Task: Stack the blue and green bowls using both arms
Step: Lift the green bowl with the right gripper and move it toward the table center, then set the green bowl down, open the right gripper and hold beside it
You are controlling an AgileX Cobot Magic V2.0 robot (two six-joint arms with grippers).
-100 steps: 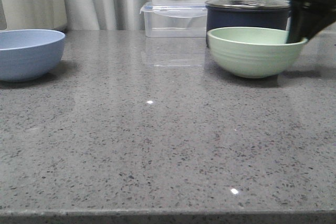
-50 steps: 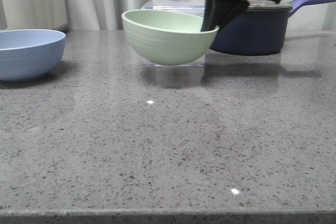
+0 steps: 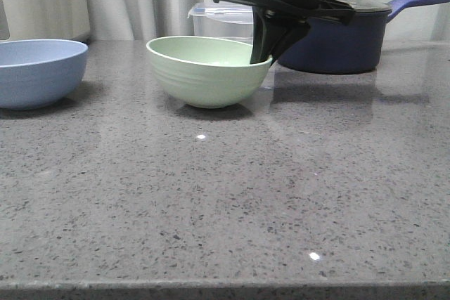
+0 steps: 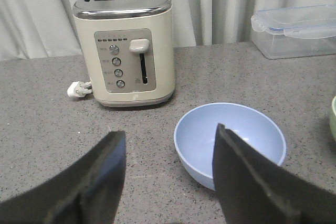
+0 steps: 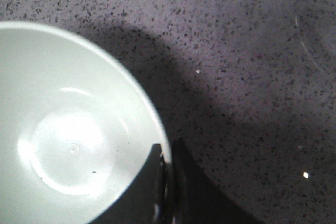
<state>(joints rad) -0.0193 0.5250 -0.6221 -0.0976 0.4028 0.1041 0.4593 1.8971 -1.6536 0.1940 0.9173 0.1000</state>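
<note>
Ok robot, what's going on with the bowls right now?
Right claw pinching green bowl rim, bowl on counter. Left claw away from blue bowl. Nothing between bowls.

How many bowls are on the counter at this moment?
2. The blue bowl sits at the far left, in front of the toaster. The green bowl sits near the middle, its rim pinched by the right gripper. No others are visible.
</note>
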